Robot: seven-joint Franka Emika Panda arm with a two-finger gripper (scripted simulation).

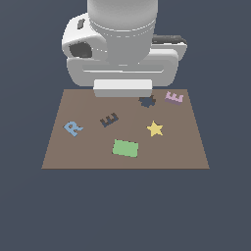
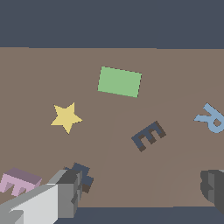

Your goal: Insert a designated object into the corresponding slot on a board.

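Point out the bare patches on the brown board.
Free: the flat brown board's near strip beside the green rectangle, and between blue R and dark E-shaped slot. Crowded: the far corner holding cog recess, lilac E block, yellow star.

On the board (image 1: 63, 157): slot (image 1: 109, 119) near centre; R (image 1: 73, 128) at 9 o'clock from it, star (image 1: 155, 129) at 3, rectangle (image 1: 125, 148) at 5, cog recess (image 1: 147, 101) at 1, raised E block (image 1: 174, 97) at 2, farther out.

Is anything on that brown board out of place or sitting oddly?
One thing: the lilac E block stands raised near a far corner of the board, while the dark E-shaped slot that matches it lies empty nearer the middle. The other coloured shapes lie flat. Nothing looks damaged.
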